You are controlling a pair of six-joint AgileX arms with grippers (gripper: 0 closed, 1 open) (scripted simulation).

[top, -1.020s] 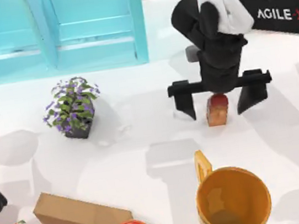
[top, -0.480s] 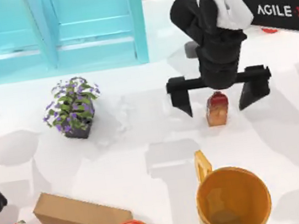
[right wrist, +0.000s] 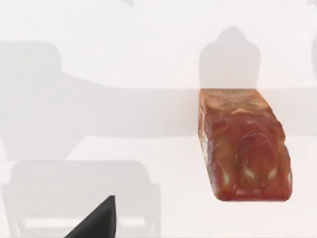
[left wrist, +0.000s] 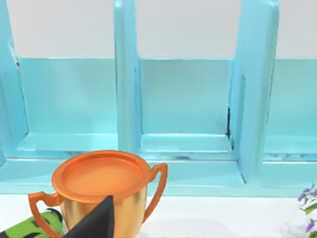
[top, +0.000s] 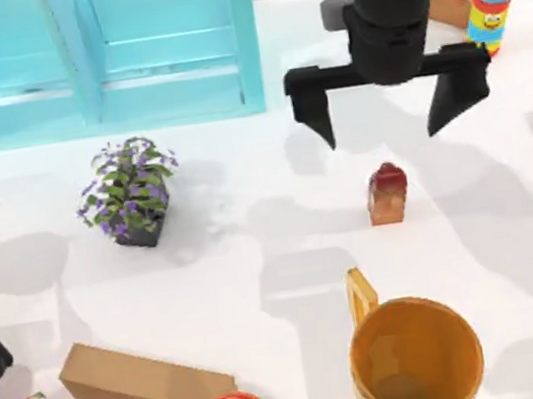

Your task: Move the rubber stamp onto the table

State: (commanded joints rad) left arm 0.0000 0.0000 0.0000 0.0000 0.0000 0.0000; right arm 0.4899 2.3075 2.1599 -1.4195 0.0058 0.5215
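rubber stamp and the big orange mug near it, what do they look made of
The small red-topped, tan-bodied rubber stamp looks like marbled, glossy resin or rubber, judging by its mottled streaks and pale highlights. The large orange mug looks like smooth matte plastic or glazed ceramic: even colour, soft sheen.

Black two-fingered tool [top: 391, 112], AGILE-X lettering

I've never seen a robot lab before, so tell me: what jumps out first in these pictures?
The black right gripper hangs with its jaws spread wide above the white table, toward the back right. Just in front of it the small rubber stamp stands alone, untouched. A large orange mug sits at the front edge, and a light blue cabinet fills the back left.
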